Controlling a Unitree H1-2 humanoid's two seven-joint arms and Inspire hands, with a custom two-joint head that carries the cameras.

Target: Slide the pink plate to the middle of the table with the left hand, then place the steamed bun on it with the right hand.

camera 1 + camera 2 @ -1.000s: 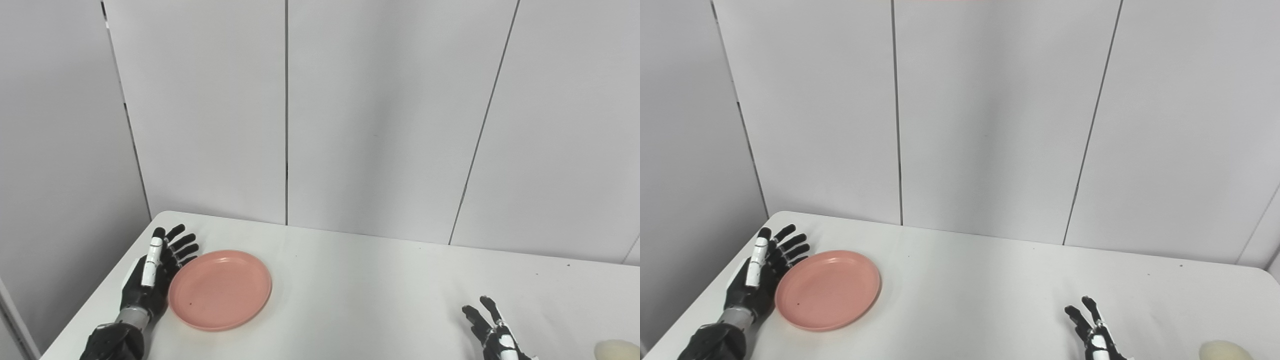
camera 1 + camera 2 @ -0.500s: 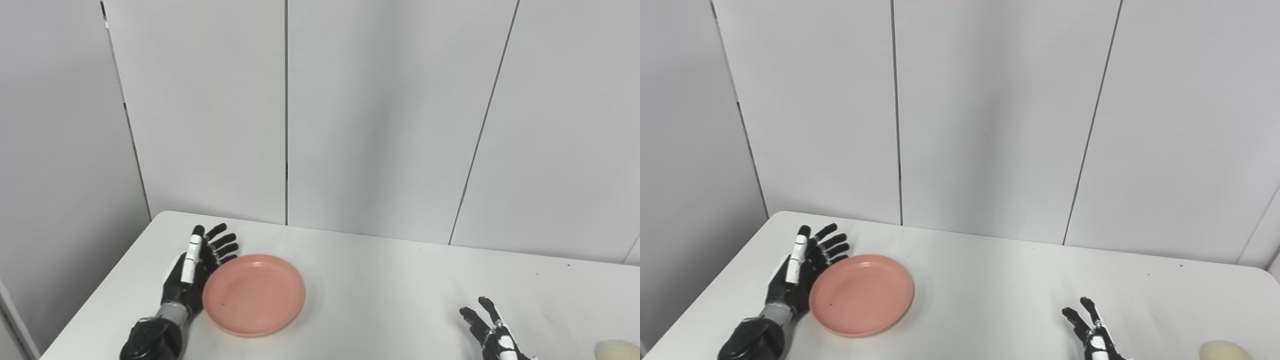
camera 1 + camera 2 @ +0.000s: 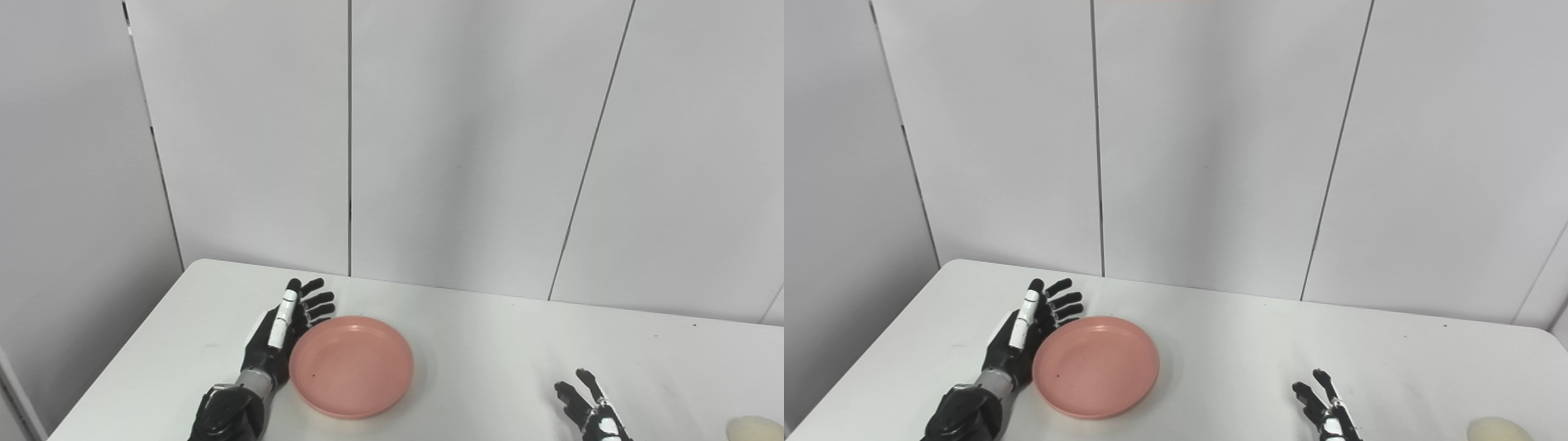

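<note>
The pink plate (image 3: pixel 351 373) lies flat on the white table (image 3: pixel 478 343), left of the table's middle. My left hand (image 3: pixel 283 334) stands on edge against the plate's left rim, open, fingers straight and pointing away from me. My right hand (image 3: pixel 589 411) rests open at the bottom right, fingers spread, holding nothing; its lower part is cut off by the picture's edge. The pale steamed bun (image 3: pixel 1497 429) sits at the bottom right corner, partly out of frame, to the right of the right hand and apart from it.
A grey panelled wall (image 3: pixel 392 141) rises just behind the table's far edge. The table's left edge (image 3: pixel 116 361) runs diagonally beside my left arm.
My left hand has pushed the plate steadily to the right across the table. The right hand has sunk slightly lower in the picture. The bun has not moved.
</note>
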